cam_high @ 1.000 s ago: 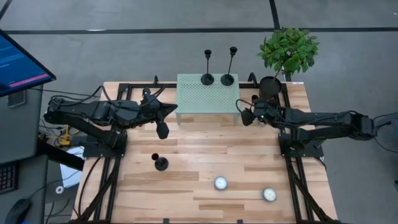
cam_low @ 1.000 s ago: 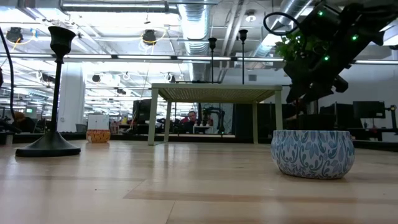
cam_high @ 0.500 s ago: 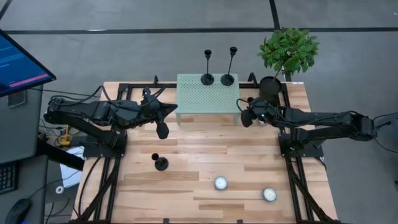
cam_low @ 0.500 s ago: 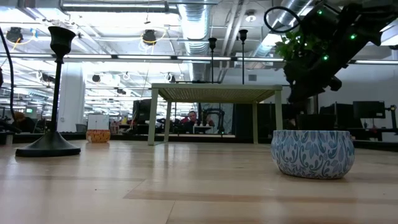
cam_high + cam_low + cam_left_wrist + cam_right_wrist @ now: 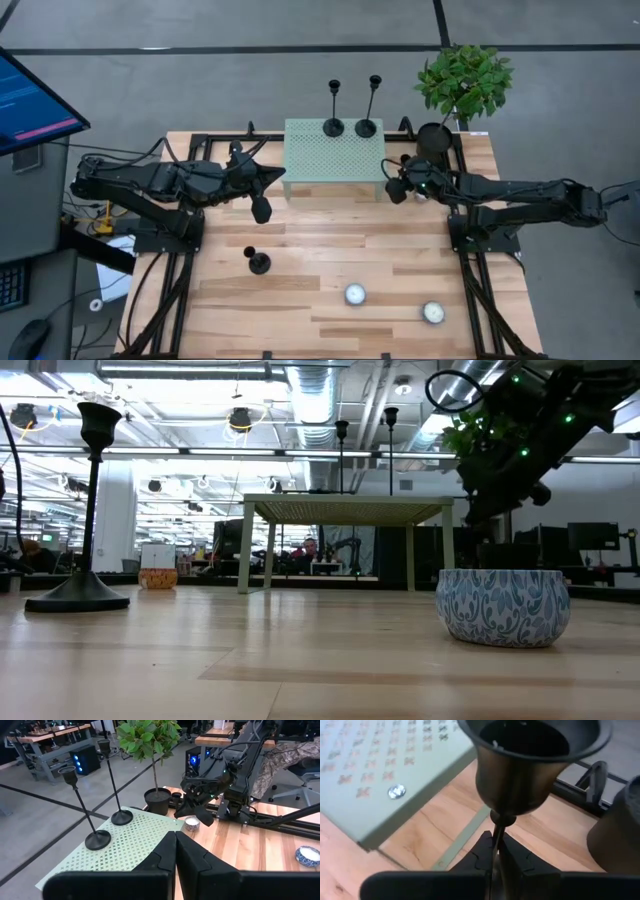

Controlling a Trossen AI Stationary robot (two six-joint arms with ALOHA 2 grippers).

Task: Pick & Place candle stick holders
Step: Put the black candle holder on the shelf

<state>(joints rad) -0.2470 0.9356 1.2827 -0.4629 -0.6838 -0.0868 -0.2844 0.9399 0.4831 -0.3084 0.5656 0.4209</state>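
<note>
Two tall black candle stick holders (image 5: 333, 125) (image 5: 366, 126) stand by their disc bases on the far edge of the green perforated stand (image 5: 335, 160). A short one (image 5: 259, 262) stands on its disc base on the wooden table, front left. Another holder's cup (image 5: 535, 760) fills the right wrist view. My right gripper (image 5: 396, 190) is shut on that holder beside the stand's right end. My left gripper (image 5: 262, 212) hangs shut and empty off the stand's left end. My right gripper pinches the holder's thin stem (image 5: 496, 827) between its two fingers, just under the cup. The fingers lie across the stem, slanting down from the table's right side. The cup stands upright beyond the fingers. The fingers hide the base, so whether it rests on the table does not show.
A black plant pot (image 5: 434, 138) with a leafy plant (image 5: 463, 78) stands at the far right corner, close behind my right gripper. Two small round tins (image 5: 355, 294) (image 5: 432, 312) sit near the front edge. A small white candle (image 5: 192, 823) lies beside the stand's right end.
My right gripper has shut on the holder's stem beside the stand's right end, staying about where it was. Nothing else has moved.
</note>
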